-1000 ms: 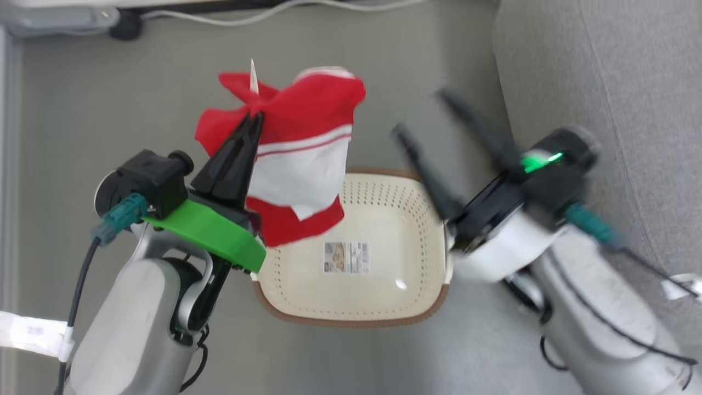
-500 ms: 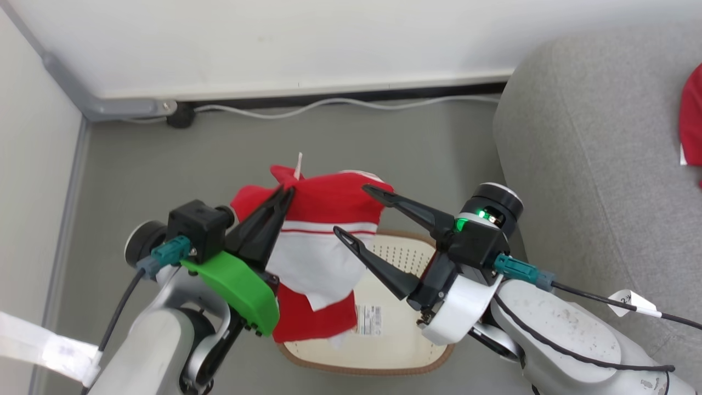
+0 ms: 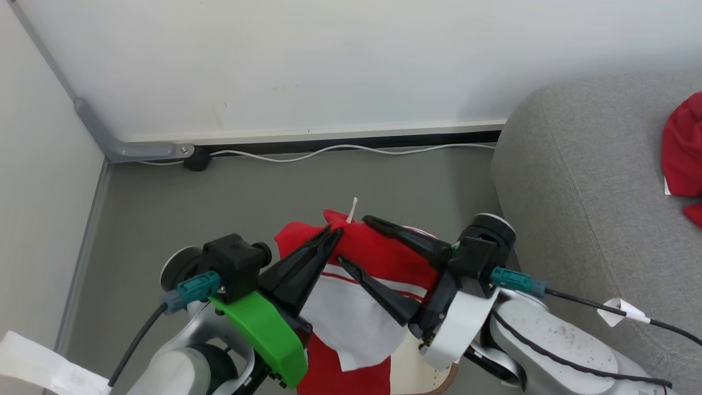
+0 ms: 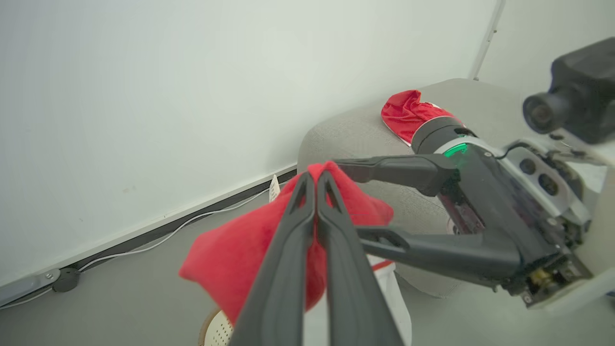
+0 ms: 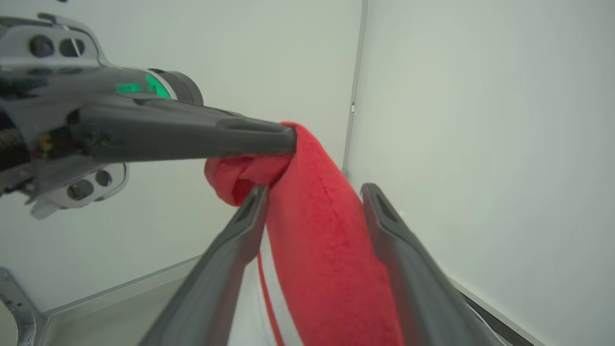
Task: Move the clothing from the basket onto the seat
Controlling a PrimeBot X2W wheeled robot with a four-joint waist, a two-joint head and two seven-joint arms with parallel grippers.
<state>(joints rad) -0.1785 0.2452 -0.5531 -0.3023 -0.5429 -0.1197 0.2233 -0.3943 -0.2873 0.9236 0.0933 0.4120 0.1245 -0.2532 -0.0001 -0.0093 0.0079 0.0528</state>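
Item: red sportswear garment (image 3: 392,263) with white panel and stripes, lifted and hanging free above the floor, at 6 o'clock in the head view. Holder: left claw (image 3: 334,233), fingers together and clamped on the garment's top fold, from which a small white tag stands up. Attendant: right claw (image 3: 355,239), fingers apart, reaching in from 4 o'clock and straddling the same fold just beside the left claw's tips. The right wrist view shows the red cloth hanging between its two fingers with no clamp made. Origin: cream laundry basket (image 4: 217,330), directly under the hanging cloth at 6 o'clock. A sliver of perforated wall and brown rim is visible, but the contents cannot be told because cloth and arms cover them. Destination: grey sofa (image 3: 576,192), at 3 o'clock, well apart from the held garment. Already delivered: second red garment (image 3: 683,153), lying crumpled on the sofa cushion at 2 o'clock by the frame edge. Status, as judged: task partly done, with one piece on the seat and one piece out of the basket and in transit. Outstanding: carry the held piece toward 3 o'clock, lay it on the sofa, then check the basket for anything left.
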